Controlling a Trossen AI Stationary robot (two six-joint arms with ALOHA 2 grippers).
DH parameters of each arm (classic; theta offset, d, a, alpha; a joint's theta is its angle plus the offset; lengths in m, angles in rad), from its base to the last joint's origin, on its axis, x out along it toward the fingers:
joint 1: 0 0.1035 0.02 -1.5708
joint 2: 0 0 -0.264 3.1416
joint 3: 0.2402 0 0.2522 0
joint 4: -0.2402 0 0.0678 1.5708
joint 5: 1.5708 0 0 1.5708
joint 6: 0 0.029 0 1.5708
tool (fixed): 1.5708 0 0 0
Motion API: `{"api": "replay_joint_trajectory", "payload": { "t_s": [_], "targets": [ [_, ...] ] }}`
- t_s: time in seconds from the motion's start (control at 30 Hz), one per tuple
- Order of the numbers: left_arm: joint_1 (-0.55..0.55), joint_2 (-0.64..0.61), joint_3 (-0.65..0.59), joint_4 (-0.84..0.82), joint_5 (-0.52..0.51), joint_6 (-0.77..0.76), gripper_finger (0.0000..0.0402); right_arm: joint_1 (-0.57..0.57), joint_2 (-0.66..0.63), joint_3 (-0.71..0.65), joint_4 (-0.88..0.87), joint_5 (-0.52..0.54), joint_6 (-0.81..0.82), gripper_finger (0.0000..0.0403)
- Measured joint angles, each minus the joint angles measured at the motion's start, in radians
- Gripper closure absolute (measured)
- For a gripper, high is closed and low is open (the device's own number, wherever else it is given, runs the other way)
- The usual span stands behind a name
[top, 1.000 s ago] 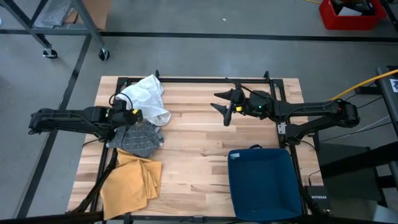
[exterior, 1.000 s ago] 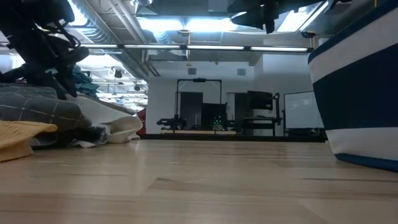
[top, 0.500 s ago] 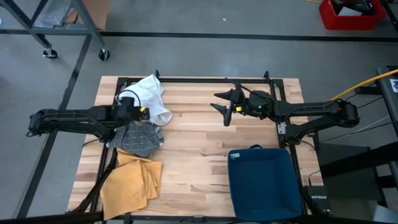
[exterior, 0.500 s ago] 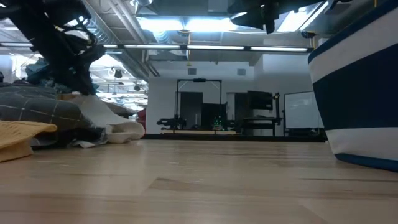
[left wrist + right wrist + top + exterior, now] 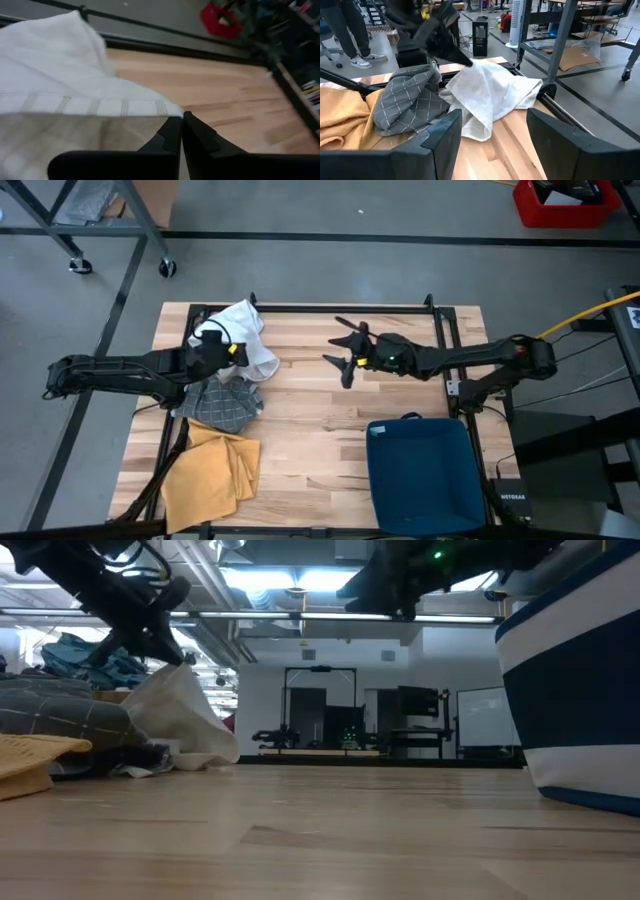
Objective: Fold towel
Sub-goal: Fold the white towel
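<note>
1. Left gripper (image 5: pixel 233 350) pinched shut on white towel (image 5: pixel 246 330), lifting its edge at table's (image 5: pixel 320 420) back left.
2. Right gripper (image 5: pixel 340 355) spread wide, empty, above table centre.

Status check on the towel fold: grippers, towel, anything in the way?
Left gripper shut on white towel, lifting its edge. Right gripper open, above mid-table. Grey checked cloth lies against the towel.
</note>
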Motion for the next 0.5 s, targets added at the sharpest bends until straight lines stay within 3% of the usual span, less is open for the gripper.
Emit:
{"api": "replay_joint_trajectory", "payload": {
  "t_s": [0.33,0.5],
  "targets": [
    [0.0,0.0,0.0,0.139,0.0,0.05,0.04,0.009,0.187,0.0,0.293,-0.056,0.0,0.0173],
    [0.0,0.0,0.0,0.18,-0.001,0.055,0.04,0.039,0.242,0.022,0.331,-0.047,-0.006,0.0173]
  ]
}}
